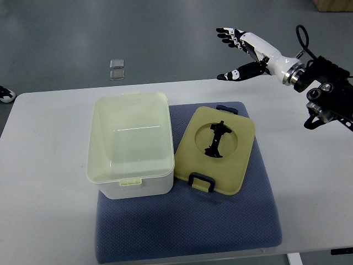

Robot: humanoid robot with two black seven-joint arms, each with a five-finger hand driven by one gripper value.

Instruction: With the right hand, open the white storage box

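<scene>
The right hand's (238, 54) fingers (227, 36) are spread apart, thumb below, holding nothing, raised beyond the table's (44, 210) far edge. Its arm enters from the right edge, pointing left. The box (129, 144) stands open on the blue mat's (187, 226) left part, long axis running near to far. The lid (216, 150) lies just beside it, right, top side up.

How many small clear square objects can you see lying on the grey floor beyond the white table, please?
2. One small clear square object lies on the grey floor past the table's far edge; the second sits just nearer the table, right beside it.
</scene>
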